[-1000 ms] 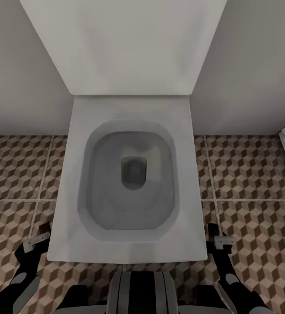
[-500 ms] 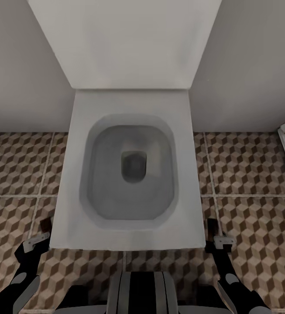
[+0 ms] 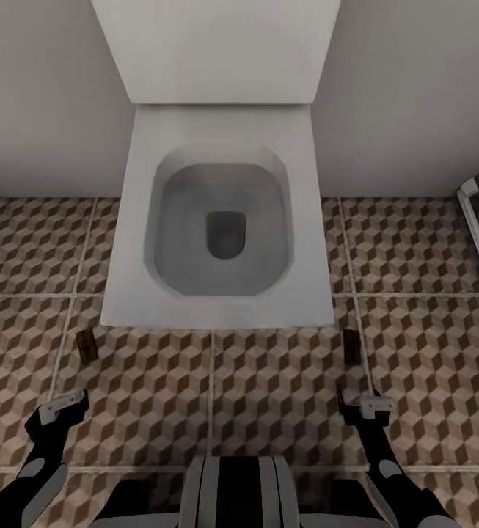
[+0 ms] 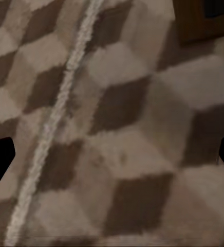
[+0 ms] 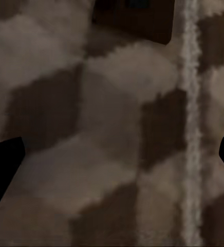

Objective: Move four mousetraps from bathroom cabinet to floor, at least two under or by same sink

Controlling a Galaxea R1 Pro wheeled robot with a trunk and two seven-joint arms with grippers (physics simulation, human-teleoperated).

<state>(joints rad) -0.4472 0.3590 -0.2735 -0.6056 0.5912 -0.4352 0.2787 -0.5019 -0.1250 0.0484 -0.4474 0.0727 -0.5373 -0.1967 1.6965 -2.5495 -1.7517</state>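
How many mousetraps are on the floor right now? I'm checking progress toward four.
2. One mousetrap lies on the bathroom floor near the toilet's front-left corner, the other mousetrap near its front-right corner. Others may lie outside the head view.

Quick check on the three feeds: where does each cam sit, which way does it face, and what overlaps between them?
Head view: on the robot's head, looking down at a toilet, the bathroom floor, the left gripper, the right gripper and the trunk.
Left wrist view: near the left gripper, facing the floor; dark fingertips at the edges, left mousetrap ahead.
Right wrist view: same on the right arm; right mousetrap ahead.
Shared: both mousetraps also lie in the head view, near the toilet's front corners.
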